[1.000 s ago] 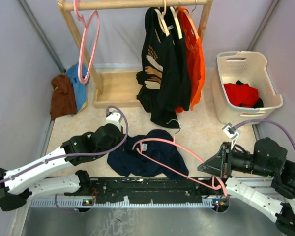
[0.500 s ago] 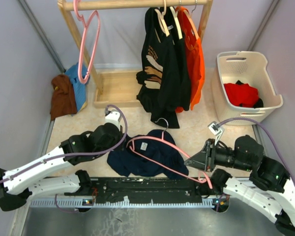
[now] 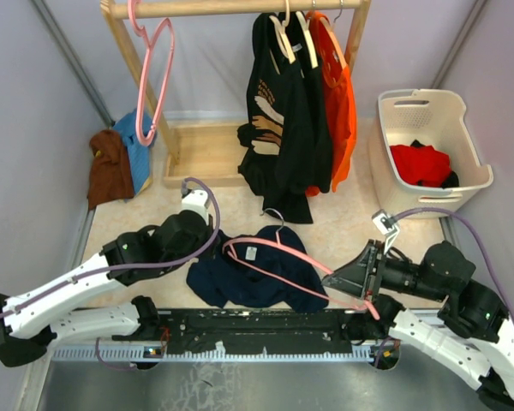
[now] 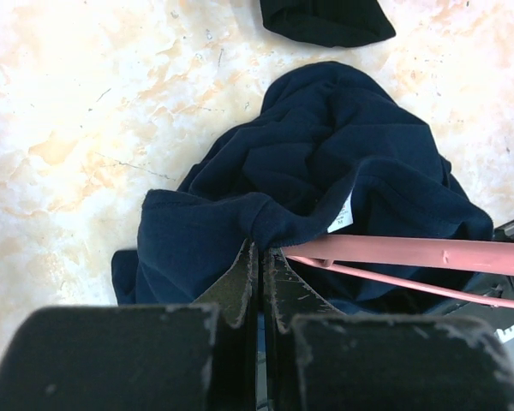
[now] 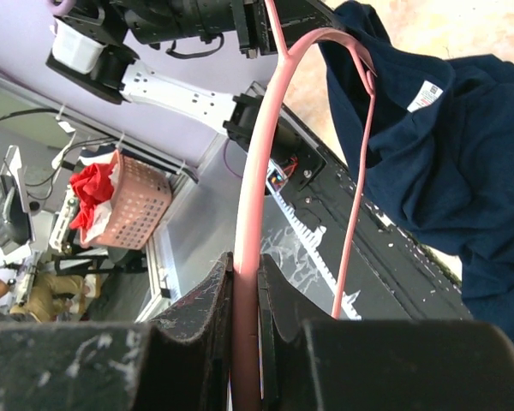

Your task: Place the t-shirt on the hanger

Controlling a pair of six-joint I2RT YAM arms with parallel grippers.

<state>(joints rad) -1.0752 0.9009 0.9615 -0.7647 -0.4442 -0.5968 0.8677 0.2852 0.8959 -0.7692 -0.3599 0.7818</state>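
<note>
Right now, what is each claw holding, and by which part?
Left claw: shut on the t-shirt, pinching the neck edge beside the white label. Right claw: shut on the hanger, clamping its pink bar near one shoulder end.

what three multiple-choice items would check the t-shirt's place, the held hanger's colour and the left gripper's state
1. Where does the navy t-shirt lie?
A on the marbled floor
B in the white basket
C over the rack rail

2. What colour is the hanger in the right gripper?
A pale wood
B pink
C black

3. How is the left gripper?
A open above the t-shirt
B shut on the hanger
C shut on the t-shirt's neck edge

Key: 1 A, the top view shows it sprawled on the floor. 2 B, a pink bar sits clamped in that gripper. 3 C, navy fabric is pinched at its closed tips.
</note>
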